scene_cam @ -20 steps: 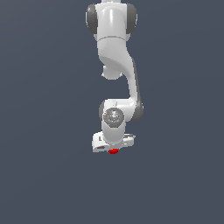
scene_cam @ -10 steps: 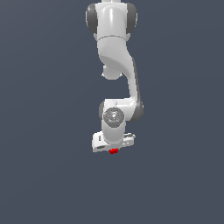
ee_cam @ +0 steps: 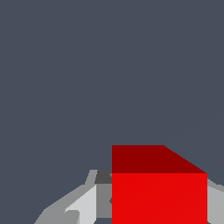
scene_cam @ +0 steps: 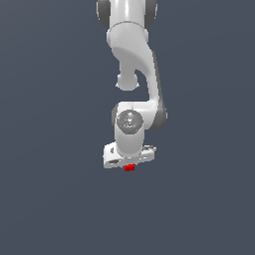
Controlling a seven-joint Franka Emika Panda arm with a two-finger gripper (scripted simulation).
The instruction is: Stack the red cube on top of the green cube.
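No text, label, brand, number or sign can be read in either view. The arm's white casing [scene_cam: 132, 55] is plain, and the red cube [ee_cam: 158, 192] shows only flat colour (its faces fill much of the wrist view, so lettering would be visible there).

Flat, even simulator lighting over a uniform slate-grey ground. No cast shadows, no glare. Soft shading on the white arm [scene_cam: 133, 74], brightest up top, greyer along its right edge in the exterior view. Sharp throughout, no blur or edge distortion. In the wrist view, red cube [ee_cam: 158, 192] in two tones: bright one face, darker another.
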